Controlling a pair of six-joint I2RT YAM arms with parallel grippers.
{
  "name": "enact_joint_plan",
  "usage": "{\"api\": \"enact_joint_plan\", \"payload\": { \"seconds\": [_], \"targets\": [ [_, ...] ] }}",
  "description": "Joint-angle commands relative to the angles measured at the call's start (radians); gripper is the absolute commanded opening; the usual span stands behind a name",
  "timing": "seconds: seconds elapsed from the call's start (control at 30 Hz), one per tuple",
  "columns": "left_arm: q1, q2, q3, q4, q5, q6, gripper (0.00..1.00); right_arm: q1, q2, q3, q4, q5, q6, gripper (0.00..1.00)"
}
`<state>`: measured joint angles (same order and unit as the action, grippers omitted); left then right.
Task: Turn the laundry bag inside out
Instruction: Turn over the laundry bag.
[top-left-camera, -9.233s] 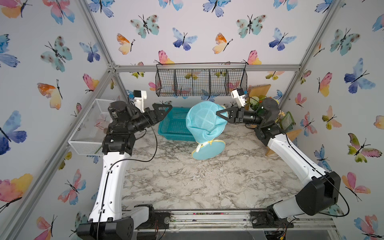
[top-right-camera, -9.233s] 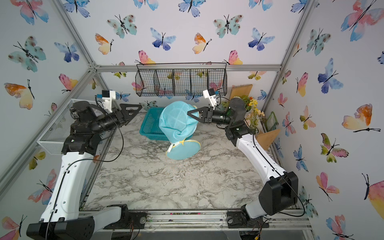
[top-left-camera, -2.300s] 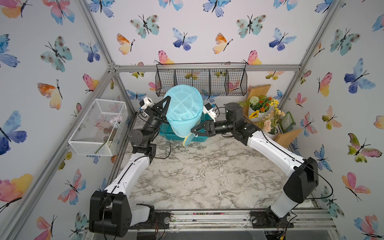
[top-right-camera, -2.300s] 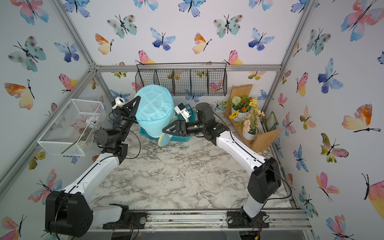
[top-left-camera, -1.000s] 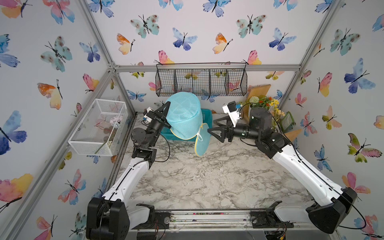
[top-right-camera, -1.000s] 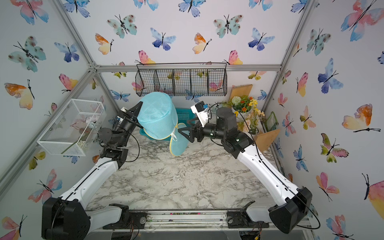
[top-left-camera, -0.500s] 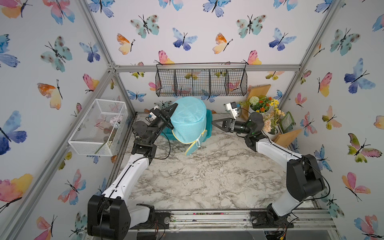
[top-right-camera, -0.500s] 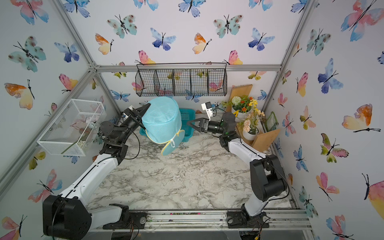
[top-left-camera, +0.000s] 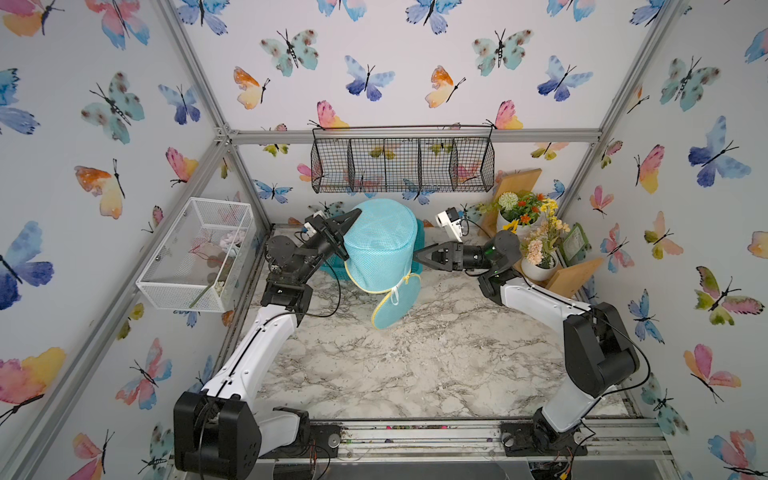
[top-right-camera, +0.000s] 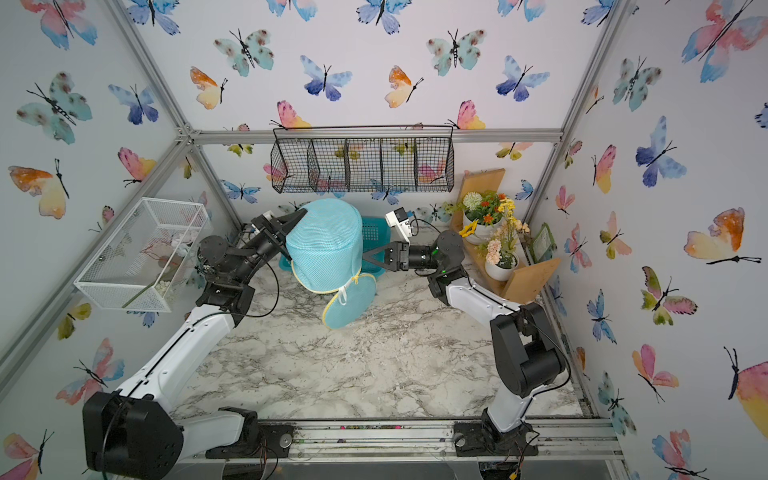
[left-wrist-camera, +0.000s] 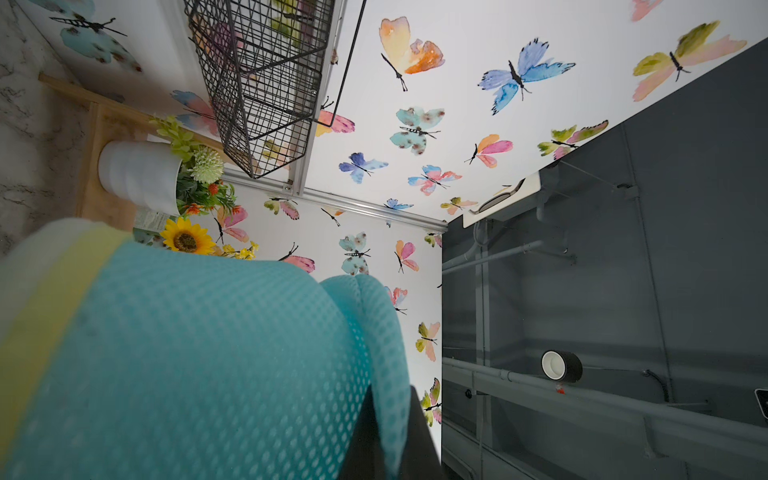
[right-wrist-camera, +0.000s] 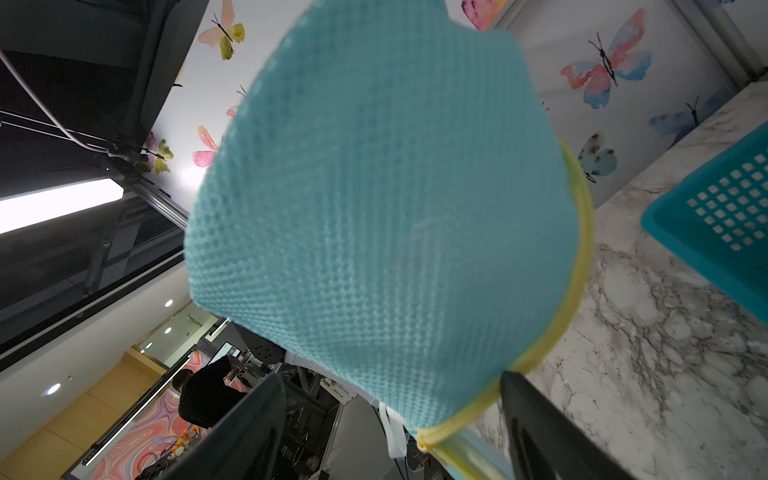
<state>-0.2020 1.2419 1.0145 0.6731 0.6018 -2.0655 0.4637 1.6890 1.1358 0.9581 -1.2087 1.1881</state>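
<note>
A: Spotted the laundry bag (top-left-camera: 380, 245)?
B: Up off the marble table (top-left-camera: 415, 365), hanging from the left gripper (top-left-camera: 349, 232), clamped tight on the mesh side wall.
A: And the right gripper (top-left-camera: 419, 261)?
B: Spread wide, gripping nothing, just beside the bag's opposite wall, fingertips near the yellow-piped rim. Round end flap (top-left-camera: 390, 305) dangling lower than both.

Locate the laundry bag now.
In both top views the laundry bag hangs in mid-air at back centre, held by the left gripper, in front of the teal basket; the open right gripper is beside it.
</note>
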Motion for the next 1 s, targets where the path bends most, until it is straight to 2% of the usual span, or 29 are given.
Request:
{"api": "enact_joint_plan", "payload": {
  "seconds": [0.0, 0.03, 0.13, 0.27, 0.33, 0.4, 0.47, 0.53, 0.67, 0.77, 0.83, 0.9, 0.93, 0.97],
  "targets": [
    [0.006, -0.011, 0.031, 0.001, 0.025, -0.106, 0.0, -0.003, -0.042, -0.014, -0.236, 0.046, -0.215, 0.84],
    [0.006, -0.013, 0.033, -0.006, 0.024, -0.102, 0.0, -0.003, -0.038, -0.02, -0.209, 0.045, -0.191, 0.84],
    [0.005, -0.019, 0.025, -0.01, 0.026, -0.099, 0.0, 0.002, 0.0, -0.059, 0.123, 0.034, 0.065, 0.83],
    [0.005, -0.021, -0.003, -0.003, 0.024, -0.102, 0.0, 0.027, 0.09, -0.024, 0.548, 0.042, 0.391, 0.82],
    [0.006, -0.021, -0.009, -0.004, 0.02, -0.103, 0.0, 0.048, 0.121, 0.012, 0.641, 0.034, 0.478, 0.8],
    [0.006, -0.017, -0.018, 0.0, 0.016, -0.102, 0.0, 0.073, 0.13, 0.038, 0.649, 0.014, 0.502, 0.79],
    [0.006, -0.012, -0.031, 0.011, 0.015, -0.107, 0.0, 0.088, 0.126, 0.045, 0.648, 0.002, 0.518, 0.75],
    [0.006, -0.009, -0.049, 0.025, 0.008, -0.108, 0.0, 0.092, 0.114, 0.035, 0.669, 0.004, 0.546, 0.64],
    [0.022, 0.006, -0.085, 0.044, -0.005, -0.104, 0.0, 0.092, 0.066, -0.008, 0.684, 0.016, 0.579, 0.29],
    [0.054, 0.036, -0.093, 0.051, 0.024, -0.078, 0.0, 0.092, 0.005, -0.038, 0.573, 0.031, 0.512, 0.05],
    [0.077, 0.063, -0.082, 0.059, 0.061, -0.041, 0.03, 0.09, -0.046, -0.039, 0.374, 0.045, 0.383, 0.03],
    [0.102, 0.094, -0.042, 0.033, 0.125, 0.042, 0.42, 0.09, -0.096, -0.019, 0.137, 0.08, 0.236, 0.03],
    [0.115, 0.103, -0.018, 0.006, 0.157, 0.086, 0.74, 0.09, -0.109, 0.0, 0.036, 0.09, 0.181, 0.03],
    [0.13, 0.106, 0.015, -0.039, 0.195, 0.158, 0.99, 0.09, -0.117, 0.03, -0.08, 0.096, 0.125, 0.03]
  ]
}}
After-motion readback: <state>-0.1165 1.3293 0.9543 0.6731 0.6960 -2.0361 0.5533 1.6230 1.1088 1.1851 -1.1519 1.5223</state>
